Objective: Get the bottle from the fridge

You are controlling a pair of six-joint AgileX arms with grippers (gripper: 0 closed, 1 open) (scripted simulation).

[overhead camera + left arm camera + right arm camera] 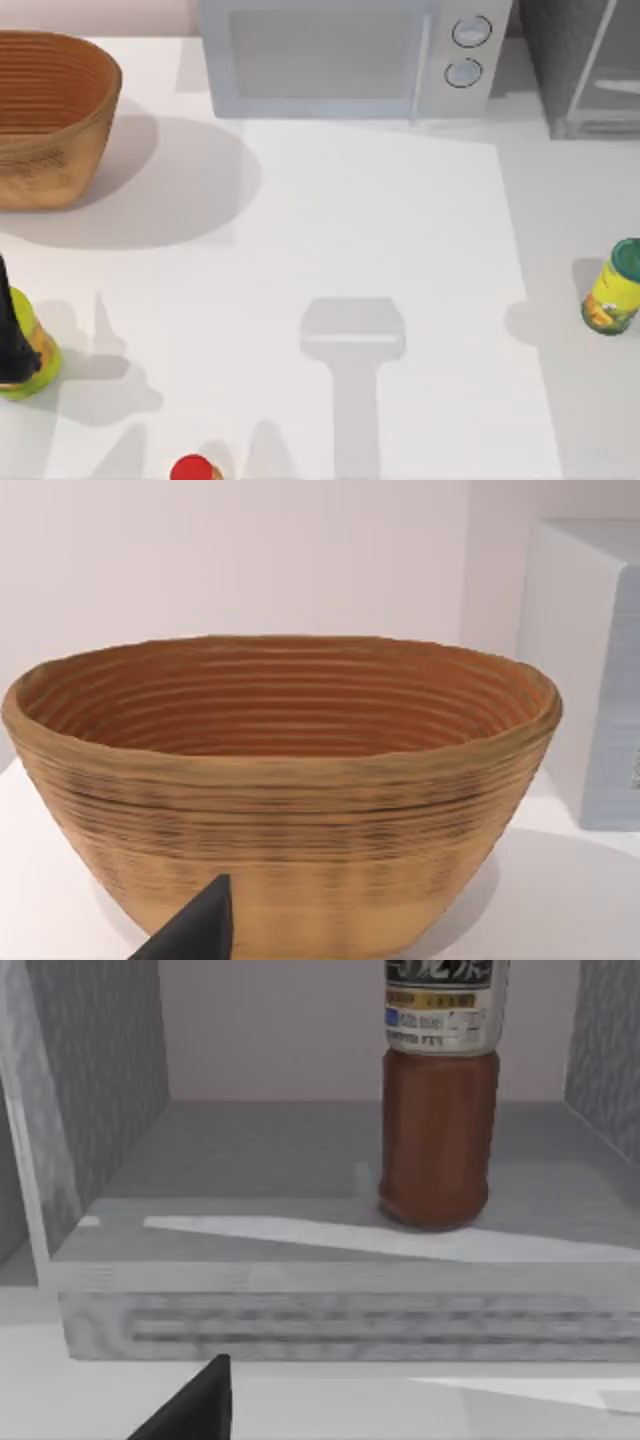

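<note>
The fridge (585, 65) is a dark grey cabinet at the table's far right corner. In the right wrist view its front stands open, showing the grey floor (250, 1170) and textured side walls. The bottle (438, 1130) stands upright on that floor, with a reddish-brown body and a pale label; its cap is cut off by the frame. A dark tip of my right gripper (195, 1410) sits low in front of the fridge sill, short of the bottle. My left arm (8, 320) is parked at the table's left edge, facing the basket (290, 780).
A light grey microwave (350, 55) with two knobs stands at the back centre, left of the fridge. A woven basket (50, 110) sits back left. A yellow-green can (612, 288) stands at the right edge, a red-capped bottle (193, 468) at the front, and a yellow-green object (35, 365) under my left arm.
</note>
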